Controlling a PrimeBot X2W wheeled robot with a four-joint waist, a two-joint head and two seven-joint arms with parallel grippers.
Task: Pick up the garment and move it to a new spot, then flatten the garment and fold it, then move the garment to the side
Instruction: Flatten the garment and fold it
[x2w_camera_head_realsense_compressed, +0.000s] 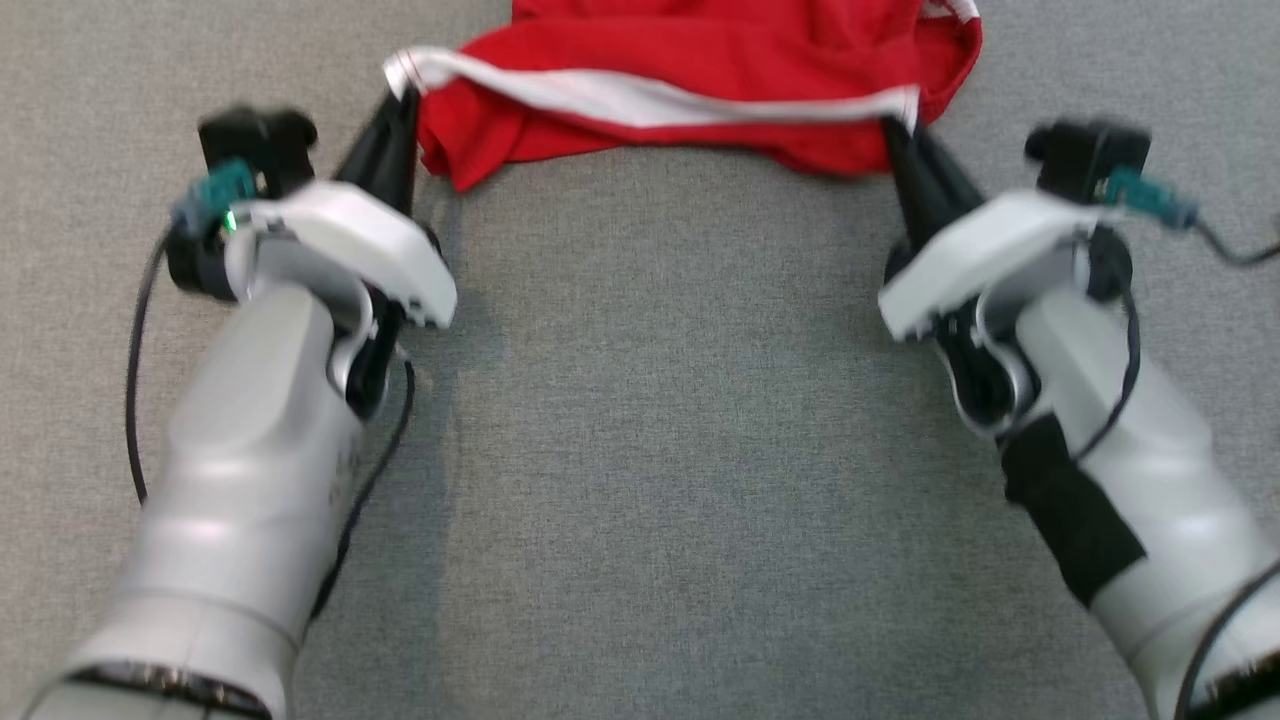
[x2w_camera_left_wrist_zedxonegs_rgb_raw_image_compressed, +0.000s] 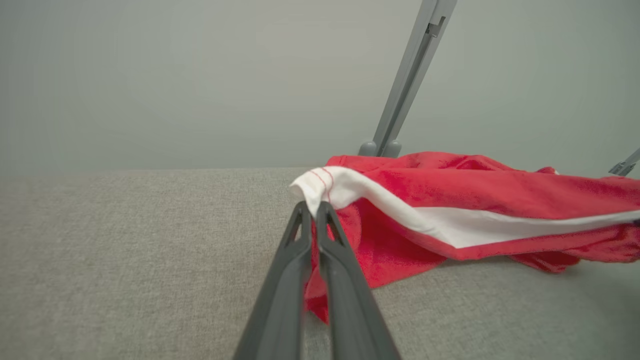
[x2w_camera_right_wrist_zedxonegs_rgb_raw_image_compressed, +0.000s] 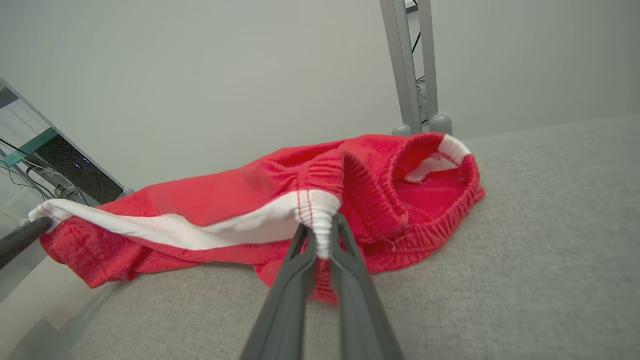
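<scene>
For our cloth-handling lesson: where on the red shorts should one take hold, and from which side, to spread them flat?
Grip both ends of the white side stripe, low from the robot's side: it is the red shorts' long straight edge, as the left hand and right hand now do.

Head view from above, steeply down; both wrist views low and near, the garment (x2w_camera_head_realsense_compressed: 700, 50) common to all.

Soft even light, faint shadow beneath garment (x2w_camera_head_realsense_compressed: 700, 60), slight blur.
</scene>
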